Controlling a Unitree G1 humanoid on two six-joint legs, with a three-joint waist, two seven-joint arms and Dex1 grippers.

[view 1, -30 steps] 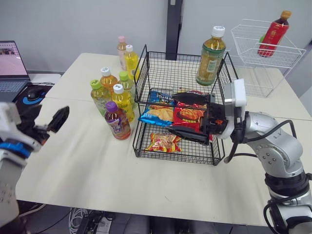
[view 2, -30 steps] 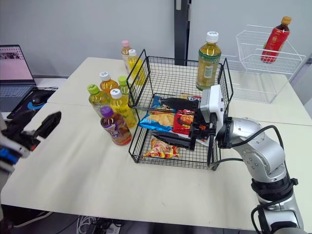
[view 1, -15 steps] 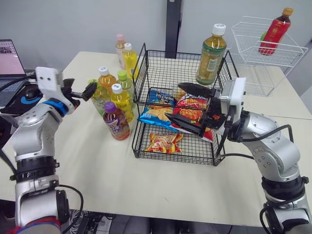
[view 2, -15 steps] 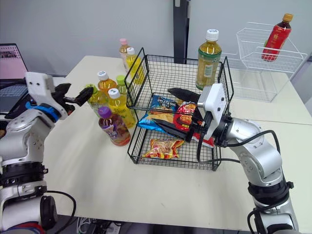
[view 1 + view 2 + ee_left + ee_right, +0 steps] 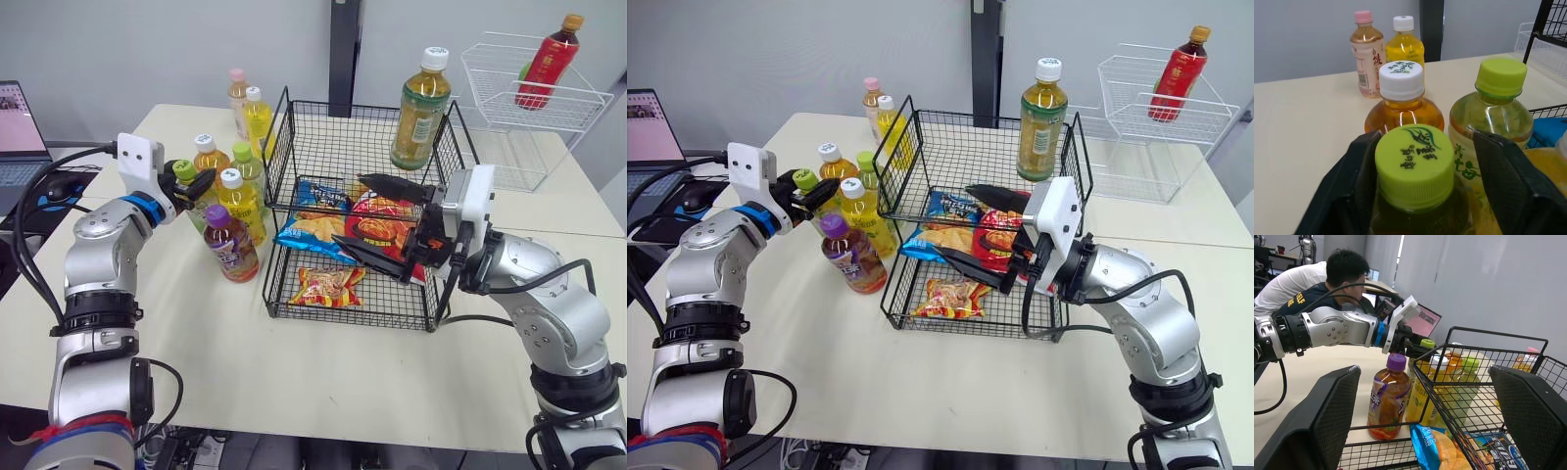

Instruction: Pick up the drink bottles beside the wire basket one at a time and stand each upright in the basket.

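Left wrist view, close on the green-capped bottle (image 5: 1414,159): set between the 2 black fingers (image 5: 1337,196) of the left gripper (image 5: 192,182), spread wide at cap height, 1 side touching or nearly so, the other clearly apart. Not yet clamped, by the look of it.

Stands on the table (image 5: 196,333) at the left edge of a cluster of 7 bottles, just left of the wire basket (image 5: 333,147). Long axis vertical, cap up, base down, no visible lean.

For a clean grasp:
- Centre on the neck before closing, to avoid shoving the bottle into the white-capped orange bottle (image 5: 1401,81) just behind or the pale-green-capped one (image 5: 1501,78) beside it.
- Seat the pads under the cap's flange, probably the surest hold against slipping.
- Lift straight up, clear of the neighbouring caps, then carry rightward over the basket's rim.
- Keep the axis vertical throughout and set the base down flat.

Further right, inside the basket: snack bags (image 5: 338,286) below, leaving little flat floor there, so choose the bare upper mesh. At the far right corner, a tall tea bottle (image 5: 419,103), upright.

Right gripper (image 5: 384,220): spread wide above the snack bags, holding nothing. Best kept out of the incoming path.
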